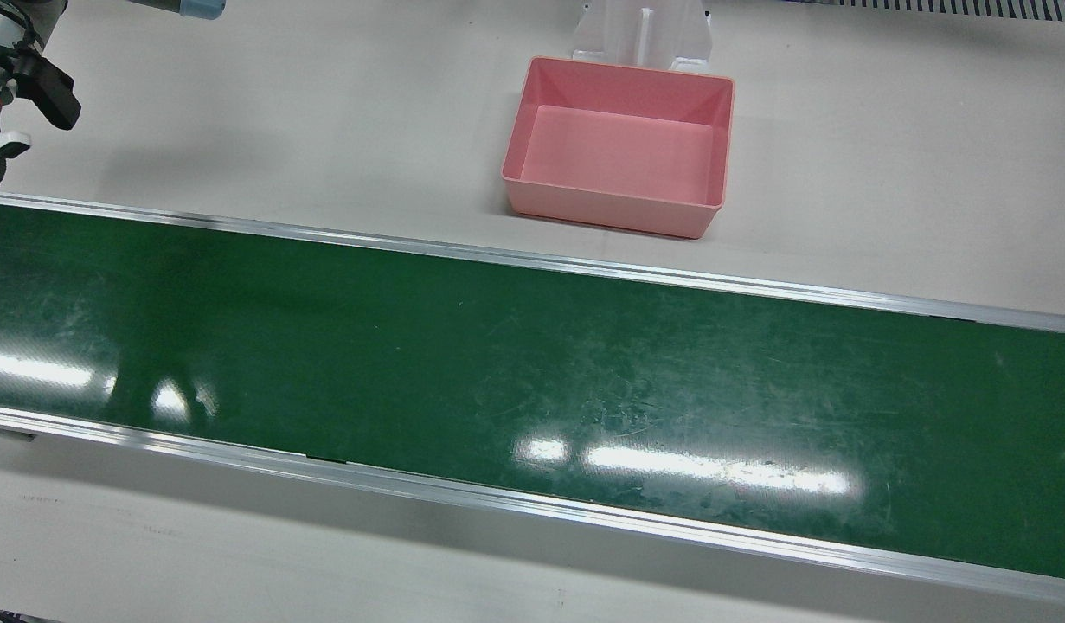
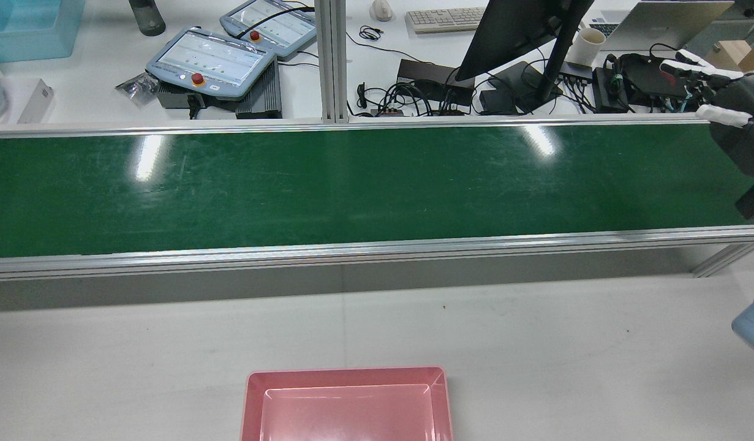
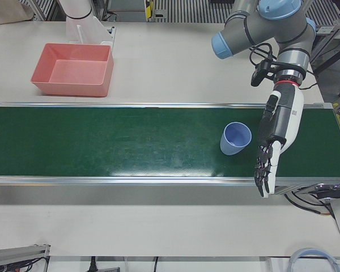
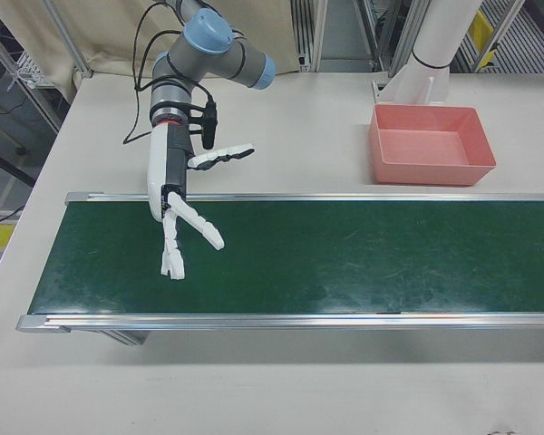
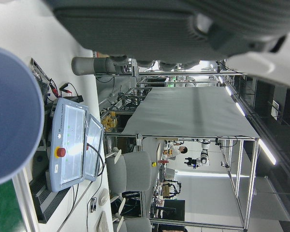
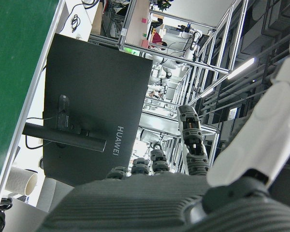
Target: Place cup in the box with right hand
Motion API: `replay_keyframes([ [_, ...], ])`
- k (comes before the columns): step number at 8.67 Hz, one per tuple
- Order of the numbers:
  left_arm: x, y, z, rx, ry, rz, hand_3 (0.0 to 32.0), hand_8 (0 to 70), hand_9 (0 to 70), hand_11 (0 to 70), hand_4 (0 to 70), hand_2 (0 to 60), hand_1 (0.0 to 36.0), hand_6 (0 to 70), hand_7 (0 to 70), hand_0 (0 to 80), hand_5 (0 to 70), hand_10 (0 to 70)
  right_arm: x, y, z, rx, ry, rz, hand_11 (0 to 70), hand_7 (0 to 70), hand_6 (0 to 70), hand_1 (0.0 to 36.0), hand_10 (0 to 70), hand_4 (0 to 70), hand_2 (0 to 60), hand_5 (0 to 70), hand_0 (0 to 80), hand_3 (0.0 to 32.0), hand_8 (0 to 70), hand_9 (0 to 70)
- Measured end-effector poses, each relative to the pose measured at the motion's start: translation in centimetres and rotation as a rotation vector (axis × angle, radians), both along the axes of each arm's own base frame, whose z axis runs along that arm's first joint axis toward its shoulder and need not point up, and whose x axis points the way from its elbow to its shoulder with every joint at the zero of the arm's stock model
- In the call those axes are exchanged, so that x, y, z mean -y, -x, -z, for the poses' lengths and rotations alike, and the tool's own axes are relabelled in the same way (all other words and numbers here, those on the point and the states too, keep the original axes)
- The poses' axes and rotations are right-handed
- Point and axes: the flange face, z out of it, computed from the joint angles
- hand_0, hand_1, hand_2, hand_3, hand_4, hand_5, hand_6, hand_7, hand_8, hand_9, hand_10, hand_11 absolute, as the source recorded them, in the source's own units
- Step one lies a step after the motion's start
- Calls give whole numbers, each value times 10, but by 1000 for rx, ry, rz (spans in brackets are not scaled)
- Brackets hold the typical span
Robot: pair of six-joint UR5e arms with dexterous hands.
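A light blue cup (image 3: 236,139) stands upright on the green belt (image 3: 130,141) in the left-front view and fills the left edge of the left hand view (image 5: 9,116). My left hand (image 3: 272,141) is open, fingers pointing nearly level, just right of the cup and apart from it. My right hand (image 4: 181,217) is open and empty, fingers spread above the belt's other end; it also shows at the right edge of the rear view (image 2: 729,104). The pink box (image 1: 610,212) is empty on the white table behind the belt (image 3: 71,88) (image 4: 426,172).
The belt has raised aluminium rails (image 1: 532,260) along both sides. A white pedestal (image 1: 640,35) stands just behind the box. A black monitor (image 2: 524,37), teach pendants (image 2: 211,64) and cables lie beyond the belt on the operators' side.
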Motion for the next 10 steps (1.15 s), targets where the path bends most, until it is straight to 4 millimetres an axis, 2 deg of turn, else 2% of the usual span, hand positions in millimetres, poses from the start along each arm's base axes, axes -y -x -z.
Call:
replay_keyframes([
  [1,0,0,0,0,0,0,0,0,0,0,0,0,0,0,0,0,0,0,0,0,0,0,0,0,37,123,29,25,21,175,46,18,422,0,23,69],
  [2,0,0,0,0,0,0,0,0,0,0,0,0,0,0,0,0,0,0,0,0,0,0,1,0,38,123,30,24,22,182,46,17,422,0,22,68],
  [3,0,0,0,0,0,0,0,0,0,0,0,0,0,0,0,0,0,0,0,0,-1,0,1,1,39,125,30,41,23,165,92,16,399,0,24,70],
  [5,0,0,0,-1,0,0,0,0,0,0,0,0,0,0,0,0,0,0,0,1,-1,-1,2,1,40,134,32,14,24,216,23,16,432,0,25,74],
  [6,0,0,0,-1,0,0,0,0,0,0,0,0,0,0,0,0,0,0,0,1,-1,-2,2,2,40,134,32,23,24,208,48,16,420,0,26,75],
  [8,0,0,0,-1,0,0,0,0,0,0,0,0,0,0,0,0,0,0,0,1,-1,-3,2,2,41,136,32,5,25,236,0,16,444,0,27,77],
  [9,0,0,0,-1,0,0,0,0,0,0,0,0,0,0,0,0,0,0,0,2,-1,-3,2,3,41,137,33,32,25,201,72,16,409,0,28,78],
  [10,0,0,0,-1,0,0,0,0,0,0,0,0,0,0,0,0,0,0,0,2,-2,-4,3,3,42,139,33,14,26,223,24,16,432,0,28,79],
])
